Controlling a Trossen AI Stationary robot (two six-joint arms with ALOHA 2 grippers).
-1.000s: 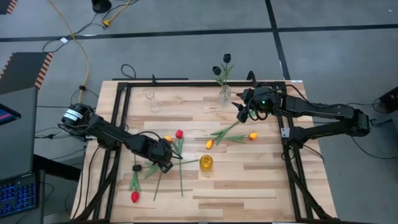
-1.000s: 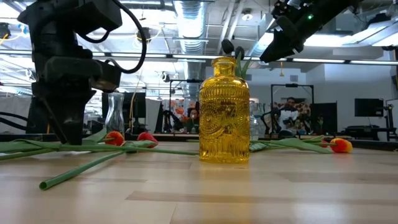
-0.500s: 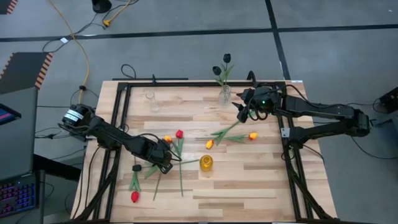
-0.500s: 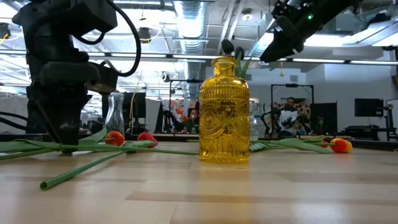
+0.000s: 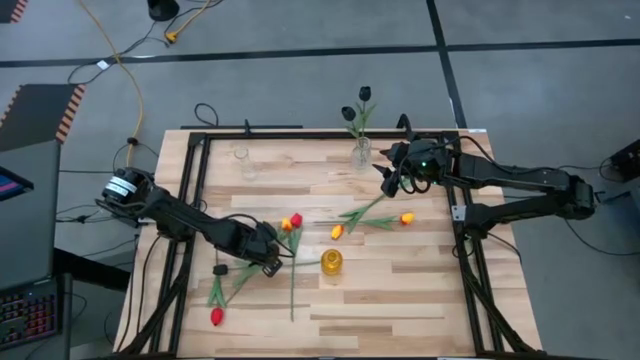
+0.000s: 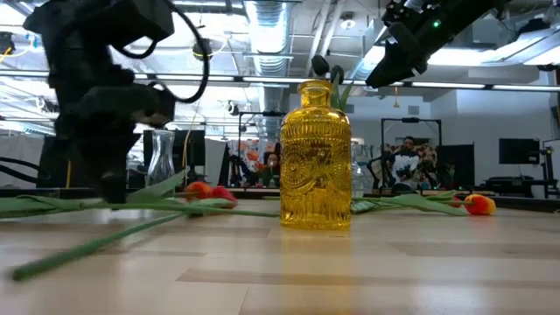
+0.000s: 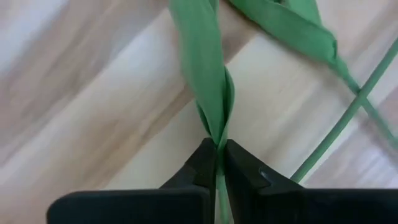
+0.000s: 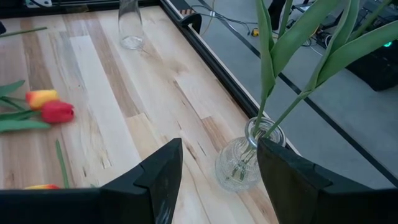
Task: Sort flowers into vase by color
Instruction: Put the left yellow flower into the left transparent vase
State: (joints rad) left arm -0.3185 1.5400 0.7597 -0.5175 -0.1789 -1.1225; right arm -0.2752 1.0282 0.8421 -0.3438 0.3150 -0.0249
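My left gripper (image 5: 268, 262) (image 6: 109, 188) points steeply down at the table's near left and is shut on a flower's green leaf and stem (image 7: 208, 93). A red head (image 5: 296, 220) and a yellow-orange head (image 5: 285, 225) lie just beyond it. I cannot tell which of these heads belongs to the held stem. More flowers lie flat: two yellow-orange (image 5: 337, 231) (image 5: 406, 218), one red (image 5: 216, 316), one black (image 5: 220, 269). Two black flowers (image 5: 358, 105) stand with their stems in a clear vase (image 5: 361, 155) (image 8: 245, 158). My right gripper (image 5: 392, 180) (image 8: 217, 162) hangs open in the air beside that vase. My left gripper pinches a folded green leaf, with the thin stem beside it (image 7: 217, 144), between its two fingers. The fingers come from above, pointing steeply down, close to the tabletop. The rest of the flower lies on the wood, running away from the fingers.
A yellow glass vase (image 5: 331, 264) (image 6: 316, 157) stands just right of my left gripper. An empty clear vase (image 5: 243, 162) stands at the far left. A black frame (image 5: 190, 200) borders the wooden table. Bare wood lies at the near right.
My left gripper has shut on the leaf and stem while staying in place. The red and yellow-orange heads beside it have slid a little toward the table's right edge, and the long stems near the gripper have swung with them.
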